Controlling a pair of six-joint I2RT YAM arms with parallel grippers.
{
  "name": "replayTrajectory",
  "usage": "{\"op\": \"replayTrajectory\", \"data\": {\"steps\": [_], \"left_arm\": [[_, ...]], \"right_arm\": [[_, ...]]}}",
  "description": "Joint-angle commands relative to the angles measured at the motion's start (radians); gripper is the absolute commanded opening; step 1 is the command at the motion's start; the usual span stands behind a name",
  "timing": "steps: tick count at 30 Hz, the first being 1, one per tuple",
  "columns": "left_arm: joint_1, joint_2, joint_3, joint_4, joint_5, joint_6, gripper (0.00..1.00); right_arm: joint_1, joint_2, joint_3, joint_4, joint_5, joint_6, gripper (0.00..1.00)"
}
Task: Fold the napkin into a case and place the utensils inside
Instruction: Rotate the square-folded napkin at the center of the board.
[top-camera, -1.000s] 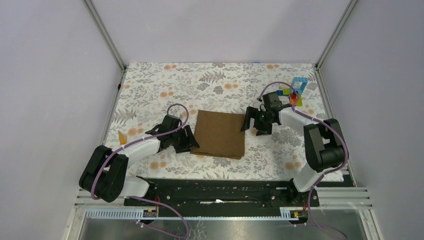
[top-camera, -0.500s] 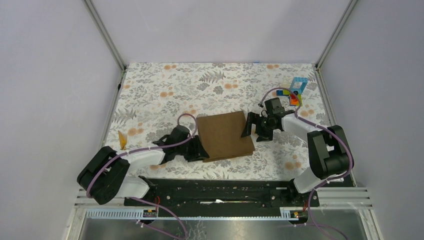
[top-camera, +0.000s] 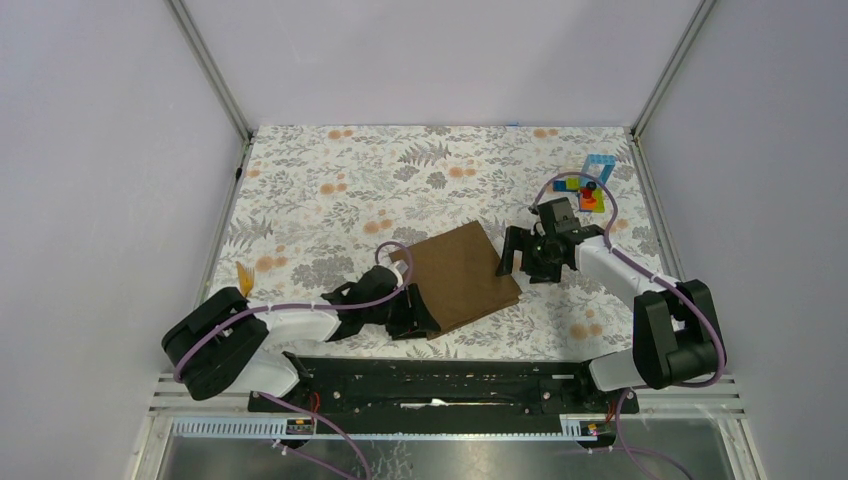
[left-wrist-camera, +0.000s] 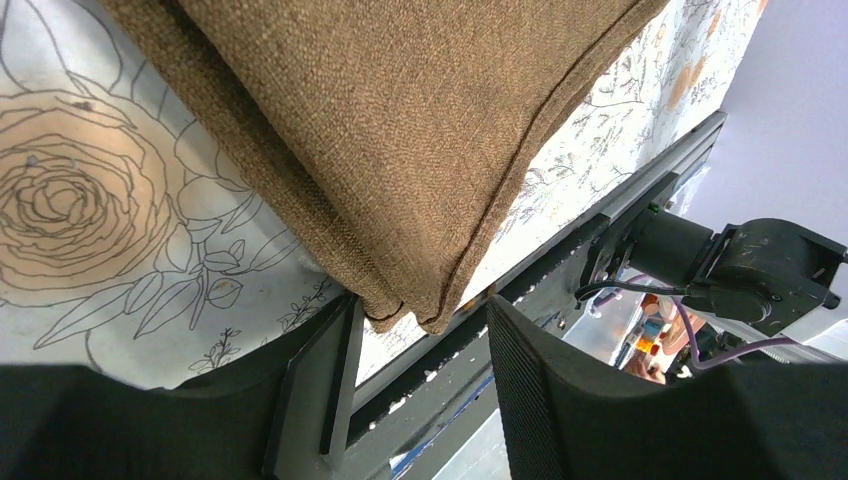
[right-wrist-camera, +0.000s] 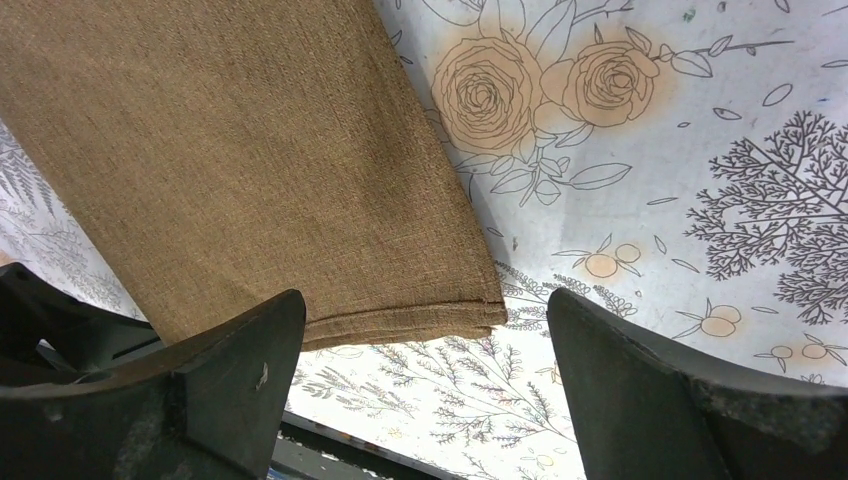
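The brown napkin (top-camera: 462, 272) lies folded and skewed on the floral covering. My left gripper (top-camera: 424, 320) is open at its near corner. In the left wrist view the napkin's (left-wrist-camera: 400, 130) layered corner sits between the open jaws of the left gripper (left-wrist-camera: 420, 318), touching the left finger (left-wrist-camera: 320, 380). My right gripper (top-camera: 512, 258) is open just off the napkin's right edge. In the right wrist view the napkin (right-wrist-camera: 230, 160) has its folded corner in front of the wide-open right gripper (right-wrist-camera: 425, 312), untouched. The yellow-orange utensils (top-camera: 244, 278) lie far left, beside the left arm.
A stack of colourful toy blocks (top-camera: 592, 185) stands at the back right, behind the right arm. The floral table covering (top-camera: 330, 190) spreads to the walls. A black rail (top-camera: 430, 375) runs along the near edge, close under the left gripper.
The napkin has turned counter-clockwise and its near corner has slid toward the front rail. My left gripper moved right along with it. My right gripper shifted slightly right.
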Motion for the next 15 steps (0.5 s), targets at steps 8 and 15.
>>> {"op": "replayTrajectory", "data": {"steps": [8, 15], "left_arm": [[-0.013, 0.002, -0.043, -0.157, -0.114, 0.016, 0.29], [-0.013, 0.011, -0.06, -0.123, -0.102, 0.006, 0.18]], "right_arm": [[-0.001, -0.037, -0.029, -0.022, -0.045, 0.008, 0.88], [0.0, -0.002, -0.02, -0.049, -0.105, -0.007, 0.7]]}}
